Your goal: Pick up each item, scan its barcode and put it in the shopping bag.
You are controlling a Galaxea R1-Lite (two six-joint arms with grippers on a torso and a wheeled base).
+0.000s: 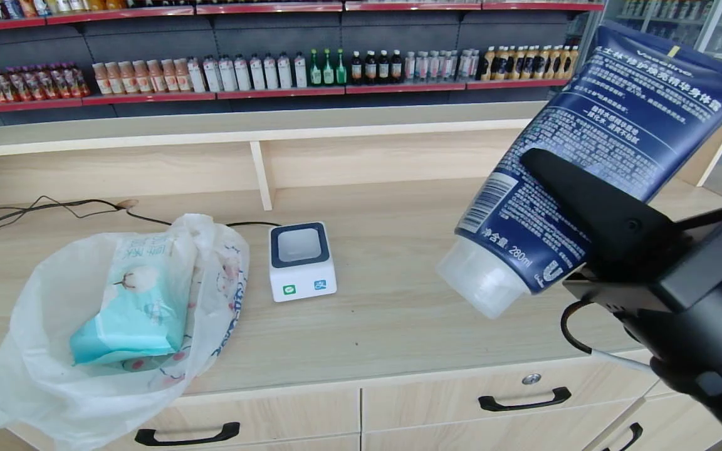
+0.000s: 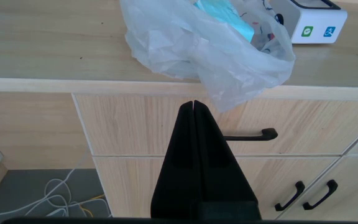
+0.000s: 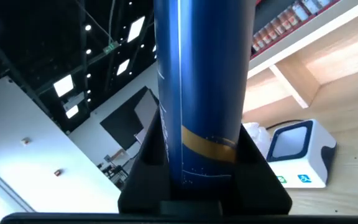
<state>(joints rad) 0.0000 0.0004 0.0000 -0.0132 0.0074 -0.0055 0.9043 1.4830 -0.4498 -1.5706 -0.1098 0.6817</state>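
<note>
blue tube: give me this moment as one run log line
right gripper: shut on blue tube, raised right of scanner, cap tilted down | shopping bag: tissue pack inside | left gripper: shut, empty, before drawers

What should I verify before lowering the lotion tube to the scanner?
1. Right end effector grip on lotion tube: ok, shut on its body.
2. Barcode facing scanner window: not ok, it faces up toward the head camera.
3. Scanner upright, window uncovered: ok.
4. Shopping bag mouth open: ok, tissue pack inside.
5. Left end effector out of the way: ok, shut, low before the drawers.
</note>
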